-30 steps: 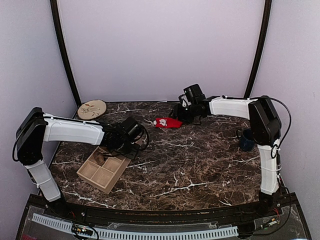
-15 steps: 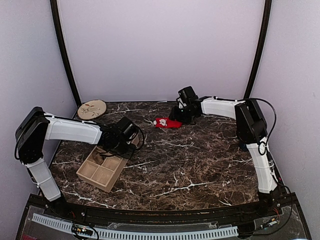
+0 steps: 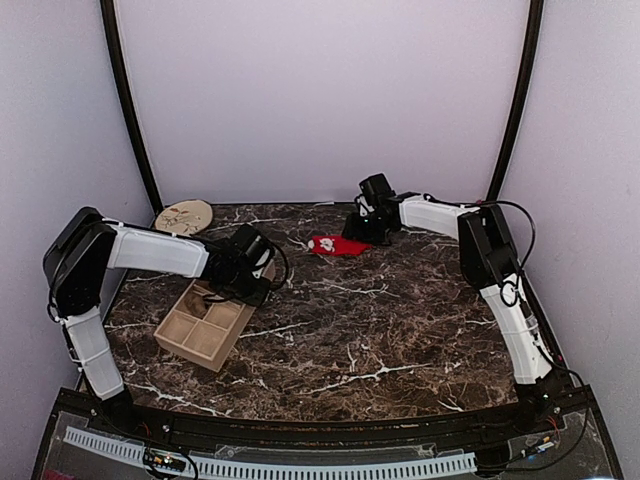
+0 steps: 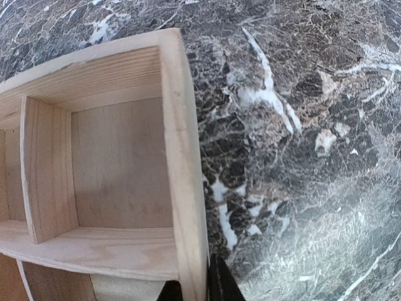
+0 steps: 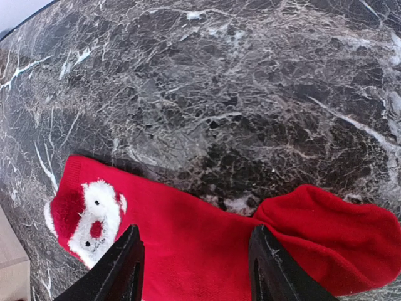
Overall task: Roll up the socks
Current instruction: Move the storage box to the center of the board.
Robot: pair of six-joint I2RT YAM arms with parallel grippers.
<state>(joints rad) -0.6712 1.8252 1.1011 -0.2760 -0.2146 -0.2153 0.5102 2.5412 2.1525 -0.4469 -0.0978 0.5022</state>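
Note:
The red sock (image 3: 335, 245) lies flat at the back middle of the marble table. In the right wrist view the red sock (image 5: 207, 244) shows a white face patch (image 5: 91, 216) at its left end. My right gripper (image 5: 200, 269) is open just above it, one finger on each side of its middle; it also shows in the top view (image 3: 358, 235). My left gripper (image 3: 243, 290) is at the wooden tray's far right corner. In the left wrist view my left gripper (image 4: 194, 290) is shut on the tray's wall (image 4: 185, 188). The tan-brown sock is in the tray.
The wooden compartment tray (image 3: 205, 325) sits at the left front of the table. A round wooden disc (image 3: 185, 217) lies at the back left corner. Purple walls and black poles close in the table on three sides.
The tray has shifted a little toward the back with my left gripper on it. My right arm has straightened out; its gripper stays over the red sock.

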